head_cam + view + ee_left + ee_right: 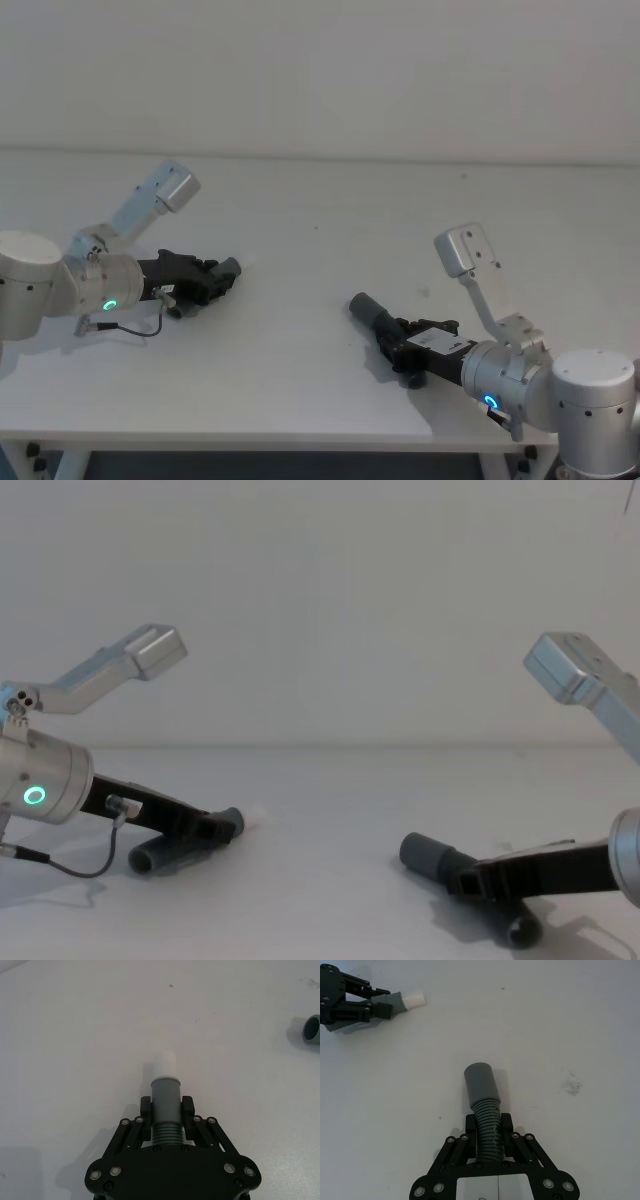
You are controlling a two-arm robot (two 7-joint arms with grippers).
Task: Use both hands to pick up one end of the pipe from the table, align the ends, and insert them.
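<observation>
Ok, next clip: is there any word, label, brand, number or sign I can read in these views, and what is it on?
None can be read.
On the white labels of the right gripper, which grips the cuffed pipe piece at the right: no legible print, just a tiny mark cut off at the edge.
On the left gripper, gripping the white-tipped pipe piece at the left: no lettering.
On the ring lights of the arms: no characters.

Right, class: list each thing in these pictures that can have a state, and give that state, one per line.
left gripper: shut on the white-tipped piece
white-tipped piece: gripped, tip free, not inserted
right gripper: shut on the cuffed piece
cuffed piece: gripped, cuff open-ended, apart from the other piece
</observation>
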